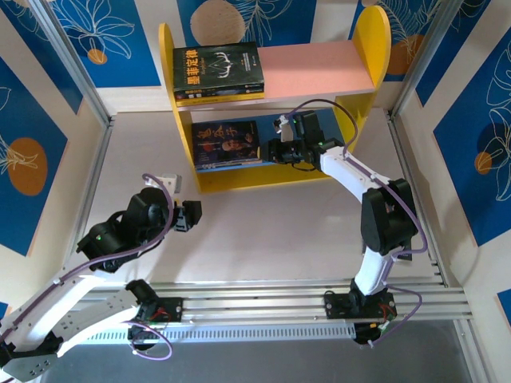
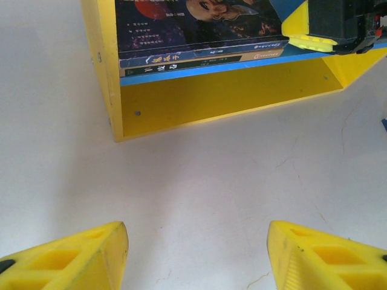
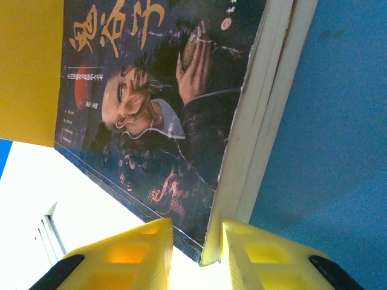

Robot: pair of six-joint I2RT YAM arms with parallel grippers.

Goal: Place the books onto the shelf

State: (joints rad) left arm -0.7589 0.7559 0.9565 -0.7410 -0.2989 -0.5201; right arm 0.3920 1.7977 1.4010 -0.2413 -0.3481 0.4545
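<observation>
The shelf (image 1: 315,68) stands at the back, with yellow sides, a pink top board and a blue lower board (image 3: 326,151). A stack of dark books (image 1: 217,70) lies on the pink board. Two more dark books (image 1: 226,144) lie stacked on the blue board. My right gripper (image 1: 275,152) is at that lower stack's right front corner. Its fingers straddle the top book's (image 3: 169,109) corner, one finger against the page edge, a lit gap on the cover side. My left gripper (image 1: 192,214) hangs open over bare table in front of the shelf, holding nothing.
The shelf's yellow side panel (image 2: 103,66) and front foot rise just ahead of my left gripper (image 2: 198,232). Metal frame posts and blue patterned walls close in the white table. Aluminium rails (image 1: 263,299) run along the near edge by the arm bases.
</observation>
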